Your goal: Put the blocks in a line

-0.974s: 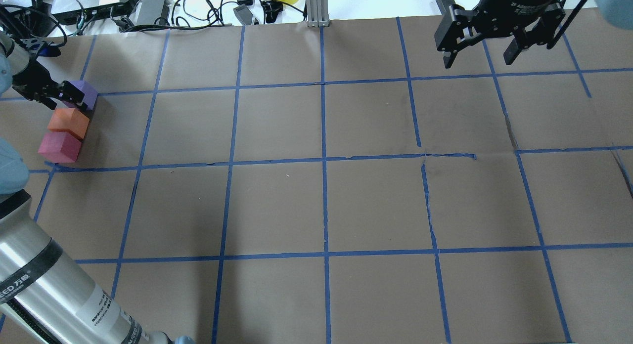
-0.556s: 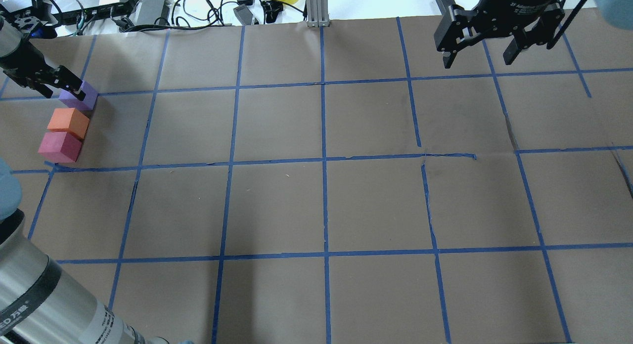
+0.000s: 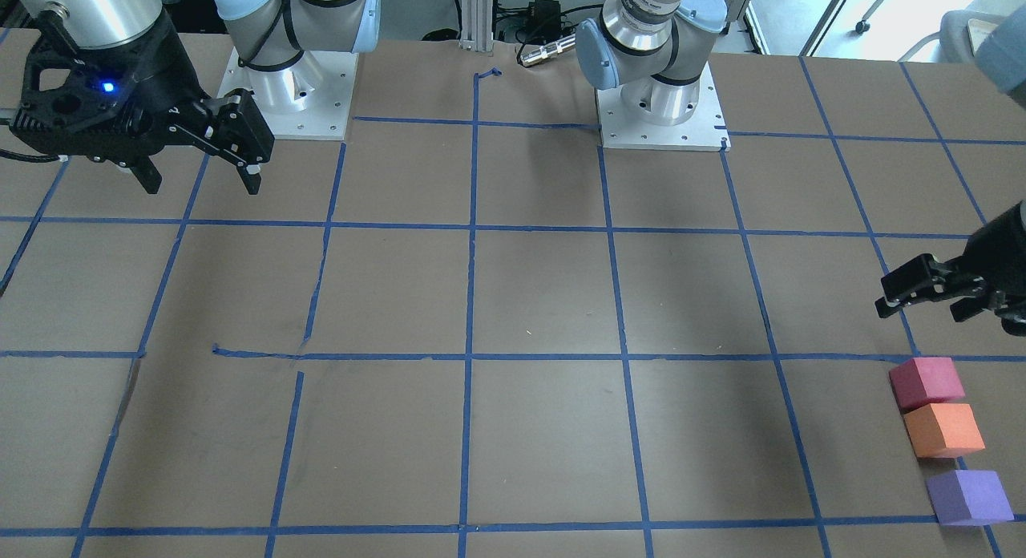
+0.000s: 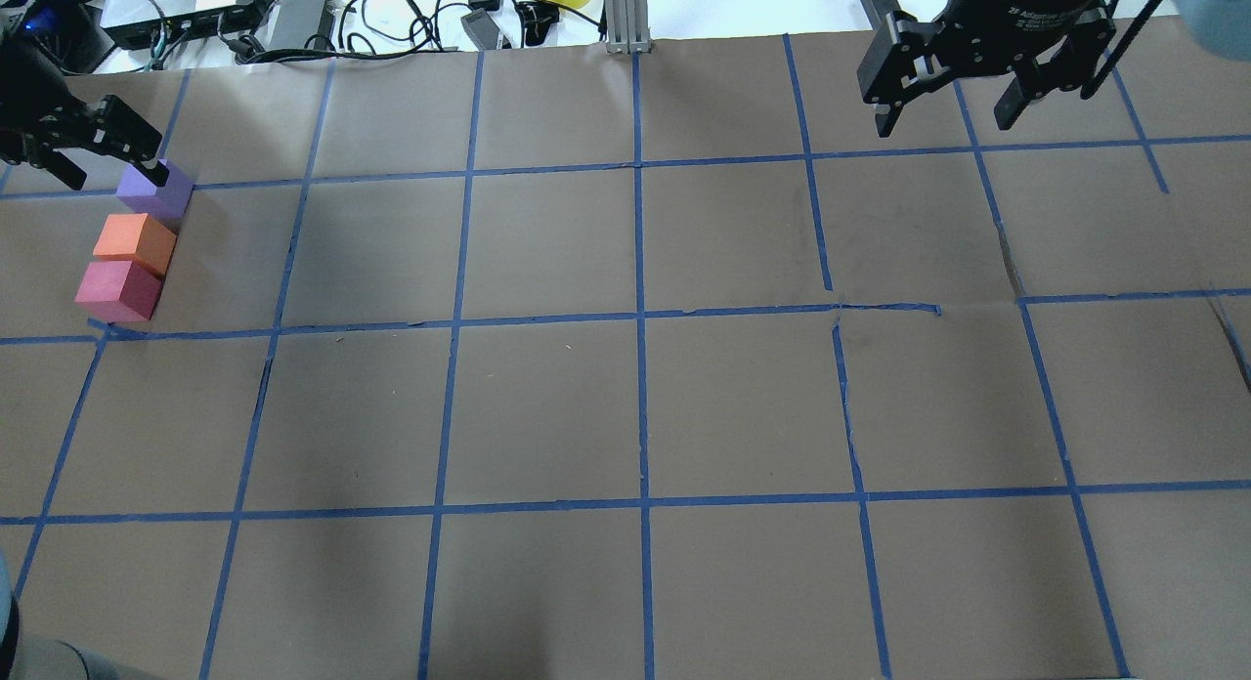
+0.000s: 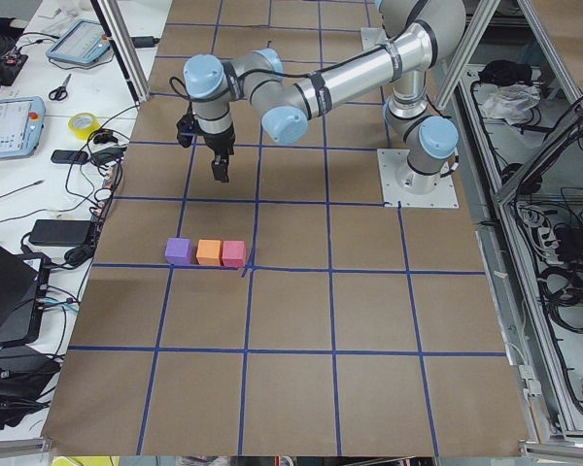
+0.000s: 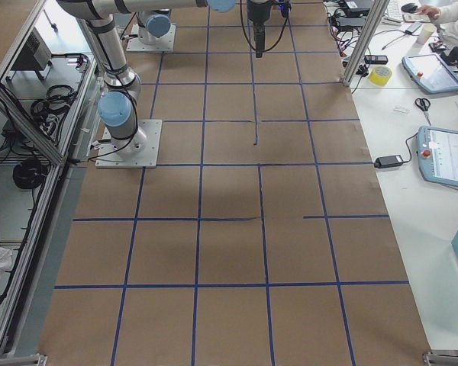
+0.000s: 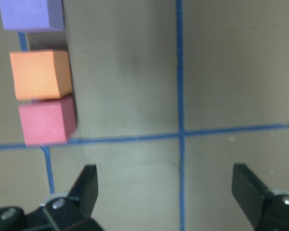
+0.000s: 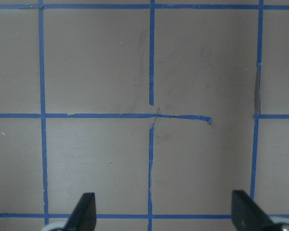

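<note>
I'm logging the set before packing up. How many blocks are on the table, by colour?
purple block: 1
orange block: 1
red-pink block: 1
Total: 3 blocks

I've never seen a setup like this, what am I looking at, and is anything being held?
The machine is a robot with a left arm and a right arm bolted to a table marked with blue tape. Each ends in a two-finger gripper. One picture looks down from behind it, one faces it, two look from the table's ends, two come from wrist cameras. Three small blocks lie in a row: the red-pink block, orange block and purple block. The left gripper hangs near them, open and empty; the right gripper is open and empty too.
</note>
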You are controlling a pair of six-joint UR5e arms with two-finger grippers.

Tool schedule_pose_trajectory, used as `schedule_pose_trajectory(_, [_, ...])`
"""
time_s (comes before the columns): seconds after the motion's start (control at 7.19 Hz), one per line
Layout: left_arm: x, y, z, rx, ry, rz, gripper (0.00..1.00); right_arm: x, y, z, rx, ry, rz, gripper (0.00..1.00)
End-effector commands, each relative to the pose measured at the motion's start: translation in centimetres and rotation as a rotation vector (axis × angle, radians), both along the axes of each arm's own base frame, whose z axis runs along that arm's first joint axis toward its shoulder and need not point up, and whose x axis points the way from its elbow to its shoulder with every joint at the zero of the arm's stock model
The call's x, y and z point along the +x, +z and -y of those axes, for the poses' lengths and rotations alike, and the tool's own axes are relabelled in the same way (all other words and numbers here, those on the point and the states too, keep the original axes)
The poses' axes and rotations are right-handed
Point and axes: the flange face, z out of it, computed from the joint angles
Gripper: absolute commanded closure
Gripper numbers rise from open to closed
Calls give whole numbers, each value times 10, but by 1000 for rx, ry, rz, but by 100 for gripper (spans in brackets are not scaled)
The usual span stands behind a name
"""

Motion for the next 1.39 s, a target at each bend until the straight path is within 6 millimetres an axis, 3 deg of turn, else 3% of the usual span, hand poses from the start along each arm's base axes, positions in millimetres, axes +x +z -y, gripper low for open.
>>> schedule_pose_trajectory(0.0, [-61,43,-28,-3,10,40,0,0,0,0,0,1,0,0])
schedule_pose_trajectory(0.28, [-113,61,-51,-8,20,53,0,0,0,0,0,1,0,0])
schedule_pose_trajectory(0.42, [-146,56,-56,-6,28,49,0,0,0,0,0,1,0,0])
schedule_pose_trajectory(0.56, [-164,58,-61,-11,21,50,0,0,0,0,0,1,0,0])
schedule_pose_trajectory(0.83, [-181,71,-83,-11,11,20,0,0,-1,1,2,1,-2,0])
schedule_pose_trajectory(1.25, [-214,63,-100,7,39,27,0,-1,-1,1,2,-1,-2,0])
